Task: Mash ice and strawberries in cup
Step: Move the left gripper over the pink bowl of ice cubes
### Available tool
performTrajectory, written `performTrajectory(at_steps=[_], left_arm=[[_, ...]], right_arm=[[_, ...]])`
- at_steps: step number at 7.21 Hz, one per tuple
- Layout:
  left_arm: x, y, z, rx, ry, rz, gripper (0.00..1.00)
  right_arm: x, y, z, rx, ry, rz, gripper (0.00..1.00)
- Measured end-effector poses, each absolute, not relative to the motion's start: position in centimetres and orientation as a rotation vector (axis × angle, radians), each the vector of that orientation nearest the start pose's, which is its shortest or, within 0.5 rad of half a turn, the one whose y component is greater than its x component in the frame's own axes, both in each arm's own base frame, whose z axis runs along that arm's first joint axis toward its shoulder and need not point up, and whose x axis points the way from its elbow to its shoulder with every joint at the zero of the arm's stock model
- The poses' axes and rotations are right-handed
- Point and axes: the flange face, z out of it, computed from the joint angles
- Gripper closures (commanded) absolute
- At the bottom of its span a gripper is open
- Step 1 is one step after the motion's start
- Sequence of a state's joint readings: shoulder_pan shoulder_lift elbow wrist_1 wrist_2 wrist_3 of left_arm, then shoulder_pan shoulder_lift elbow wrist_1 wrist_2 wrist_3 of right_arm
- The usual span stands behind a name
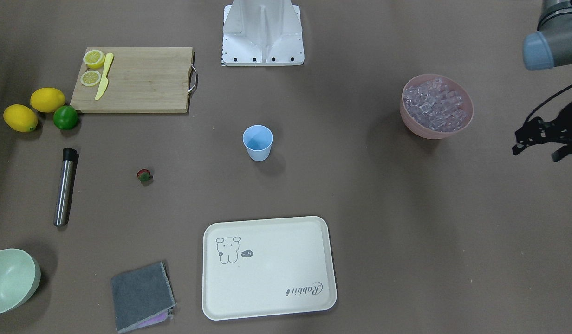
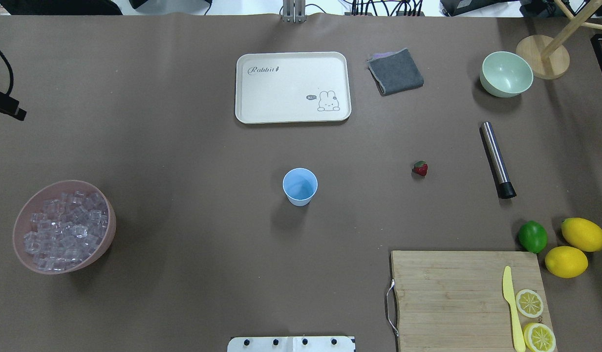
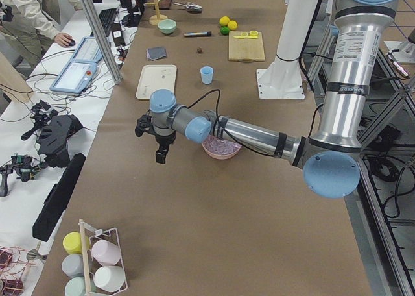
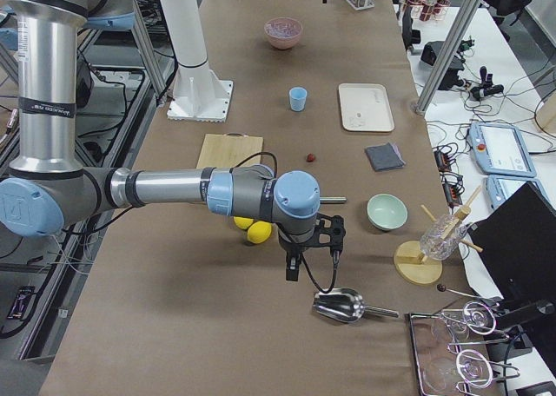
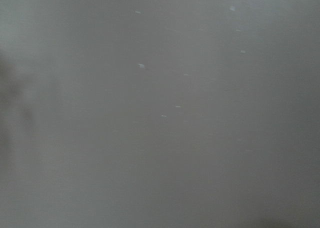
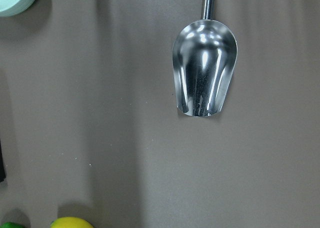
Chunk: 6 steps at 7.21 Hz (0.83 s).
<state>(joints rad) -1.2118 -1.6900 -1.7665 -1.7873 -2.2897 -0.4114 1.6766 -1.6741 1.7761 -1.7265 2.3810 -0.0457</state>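
The light-blue cup [image 1: 257, 142] stands upright and empty mid-table; it also shows in the overhead view [image 2: 300, 187]. One small red strawberry [image 1: 144, 175] lies on the table apart from the cup. The ice [image 1: 436, 107] fills a pink bowl [image 2: 22, 254]. My left gripper [image 1: 537, 153] hangs beside the pink bowl at the table's end, its fingers apart and empty. My right gripper [image 4: 295, 261] shows only in the exterior right view, above the table near a steel scoop [image 6: 205, 68]; it is open.
A steel muddler [image 1: 64, 187] lies near the strawberry. A cream tray [image 1: 314, 297], grey cloth [image 1: 141, 294] and pale green bowl [image 1: 30, 287] sit on the far side. A cutting board [image 1: 142, 79] holds lemon halves and a yellow knife; two lemons and a lime [image 1: 65, 117] lie beside it.
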Motion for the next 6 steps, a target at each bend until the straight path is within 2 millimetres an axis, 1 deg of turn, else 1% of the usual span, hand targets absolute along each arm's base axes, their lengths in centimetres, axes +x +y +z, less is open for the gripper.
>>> performTrajectory(at_steps=[1,2,3,4,6], left_arm=[[13.8,-52.7,45.7,0.224,0.86,0.149,0.02],[14.0,-51.6,44.3,0.237,0.874,0.157,0.02],[14.4,-50.0,43.8,0.231,0.884,0.162,0.02],[15.3,-48.0,43.2,0.211,0.896,0.16,0.02],[17.6,-43.2,41.6,0.148,0.924,0.143,0.02]], right_arm=[[10.7,-43.3,62.0,0.01,-0.812,0.079,0.0],[10.7,-43.4,62.1,0.007,-0.812,0.079,0.0],[10.6,-43.3,62.2,0.004,-0.813,0.078,0.0],[10.5,-43.3,62.3,0.002,-0.815,0.076,0.0],[10.2,-43.2,62.4,-0.003,-0.816,0.072,0.0]])
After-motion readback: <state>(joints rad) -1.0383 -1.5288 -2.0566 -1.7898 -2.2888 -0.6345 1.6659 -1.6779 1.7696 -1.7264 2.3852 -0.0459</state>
